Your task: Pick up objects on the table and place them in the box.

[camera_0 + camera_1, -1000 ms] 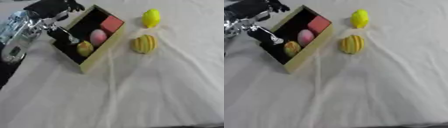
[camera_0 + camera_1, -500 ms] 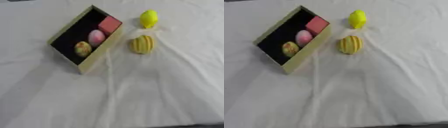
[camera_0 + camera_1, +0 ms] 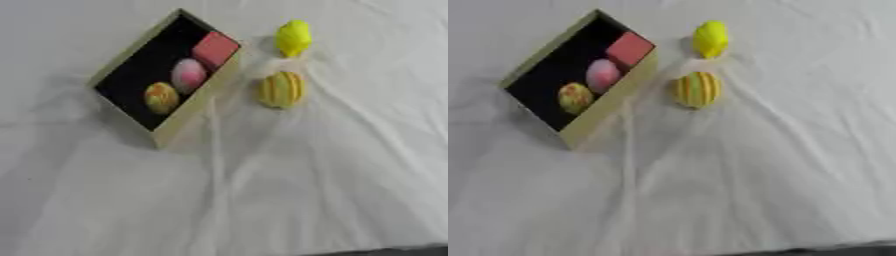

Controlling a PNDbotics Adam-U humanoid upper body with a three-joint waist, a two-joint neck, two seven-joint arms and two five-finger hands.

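Neither of the robot's hands shows in either eye view, so there is no telling how their fingers stand. The two views give almost the same scene; the right eye view sets everything a little further left and shows a touch more cloth to the right. The box (image 3: 194, 107), tan-walled with a black inside, lies askew at the upper left on the white tablecloth (image 3: 289, 190). Inside it sit a red block (image 3: 214, 48) at the far end, a pink egg-shaped thing (image 3: 187, 75) in the middle and a yellow-orange mottled one (image 3: 161, 97) at the near end. Just beside the box's right wall lies a yellow striped round object (image 3: 280, 89), and beyond it, near the far corner, a plain yellow object (image 3: 292, 38). The creased cloth spreads wide and bare across the near half. A dark strip marks the table's near edge (image 3: 833, 249). No writing can be read.
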